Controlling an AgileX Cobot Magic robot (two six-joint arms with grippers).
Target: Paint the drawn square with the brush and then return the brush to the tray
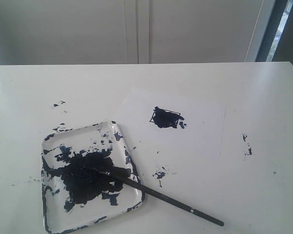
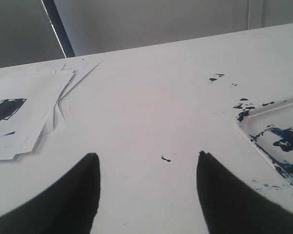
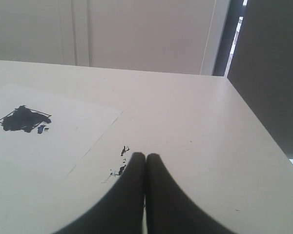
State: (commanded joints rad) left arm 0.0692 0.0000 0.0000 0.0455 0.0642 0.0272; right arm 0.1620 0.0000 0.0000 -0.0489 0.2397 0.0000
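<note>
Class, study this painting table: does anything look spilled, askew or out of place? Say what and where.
Yes. The brush lies half out of the tray, handle slanting over its rim onto the table. Paint splatters dot the table, and paint spills past the drawn square.

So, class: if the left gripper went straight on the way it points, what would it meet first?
Likely nothing solid: only bare table with a paint speck lies ahead of its open fingers. Paper sits to one side, tray to the other.

The brush (image 1: 166, 197) tip rests in the tray (image 1: 80, 130), handle on the bench (image 1: 263, 170). The drawn square (image 1: 166, 118) is dark.
</note>
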